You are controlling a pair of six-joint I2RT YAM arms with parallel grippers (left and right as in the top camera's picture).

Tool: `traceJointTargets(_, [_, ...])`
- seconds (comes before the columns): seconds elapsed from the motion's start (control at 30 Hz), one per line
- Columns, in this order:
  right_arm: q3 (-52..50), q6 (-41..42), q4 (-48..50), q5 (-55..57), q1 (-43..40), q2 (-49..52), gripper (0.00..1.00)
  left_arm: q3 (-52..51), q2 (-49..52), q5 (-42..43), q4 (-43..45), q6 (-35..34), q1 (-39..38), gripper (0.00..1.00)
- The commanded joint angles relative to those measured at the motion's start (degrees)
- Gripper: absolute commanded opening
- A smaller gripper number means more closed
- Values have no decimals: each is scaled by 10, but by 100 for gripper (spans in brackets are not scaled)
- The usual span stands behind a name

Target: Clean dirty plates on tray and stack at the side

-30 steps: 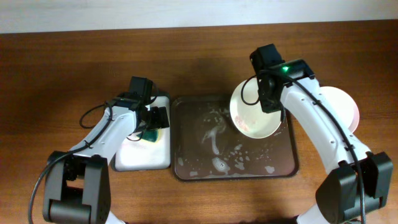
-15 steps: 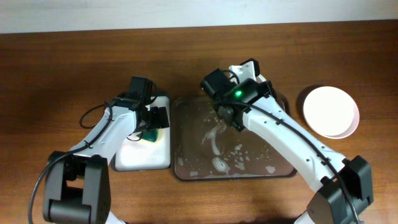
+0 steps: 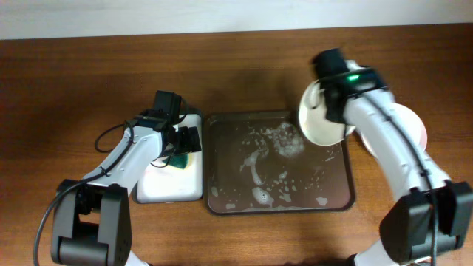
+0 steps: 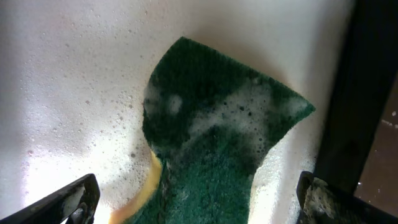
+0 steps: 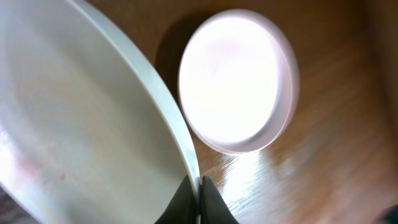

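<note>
Plates are nearly dealt with, I'd say. From overhead nothing lies on the tray (image 3: 222, 201) but foam and water. The carried plate (image 3: 318, 127) hangs tilted over the tray's far right corner under the right arm (image 3: 384, 144). The side plate (image 3: 417, 131) sits on the desk (image 3: 74, 74) just beyond, half hidden by that arm; whether it is one plate or a stack I cannot tell. A second ago the carried plate was further in over the tray, with a reddish smear showing. Half a second ago the arm reached across the tray's middle and the side plate showed whole. The left tool (image 3: 186, 142) has not moved from above the small white tray (image 3: 166, 191).

From the left wrist, the soapy green sponge (image 4: 217, 137) lies on the white tray between fingertips spread wide, not gripped.

From the right wrist, the right tool (image 5: 199, 198) is clenched on the carried plate's rim, and the side plate rests on the wood beyond. What seems left is setting this plate down on the side one.
</note>
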Motion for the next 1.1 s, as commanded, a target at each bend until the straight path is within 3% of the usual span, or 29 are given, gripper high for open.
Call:
traceJointTargets(0.0, [10, -19, 14, -224, -132, -19, 4, -3, 3, -7, 1, 2, 3, 99])
traceJointTargets(0.2, [10, -49, 18, -291, -344, 0, 4, -3, 3, -7, 1, 2, 3, 99])
traceJointTargets(0.47, [5, -55, 24, -290, -422, 83, 4, -3, 3, -6, 1, 2, 3, 100])
traceJointTargets(0.5, [5, -64, 27, -290, -423, 91, 12, -3, 3, -7, 1, 2, 3, 99])
traceJointTargets(0.53, [5, -63, 28, -298, -423, 94, 58, -3, 3, -7, 1, 2, 3, 99])
traceJointTargets(0.57, [5, -64, 29, -315, -421, 94, 79, -2, 3, -7, 1, 2, 3, 99])
traceJointTargets(0.6, [5, -95, 33, -367, -416, 93, 85, 1, 2, -7, 1, 2, 3, 99])
traceJointTargets(0.7, [5, -204, 24, -455, -350, 90, 100, 22, -27, -5, -2, 3, 3, 99])
traceJointTargets(0.83, [5, -246, 3, -419, -228, 63, 99, 33, -73, 25, -19, 3, 8, 99])
traceJointTargets(0.97, [5, -241, -65, -341, -113, 17, 99, 33, -128, 61, -147, 5, 34, 100])
traceJointTargets(1.07, [-2, -236, -83, -341, -75, -37, 99, 21, -199, 60, -182, 36, 33, 100])
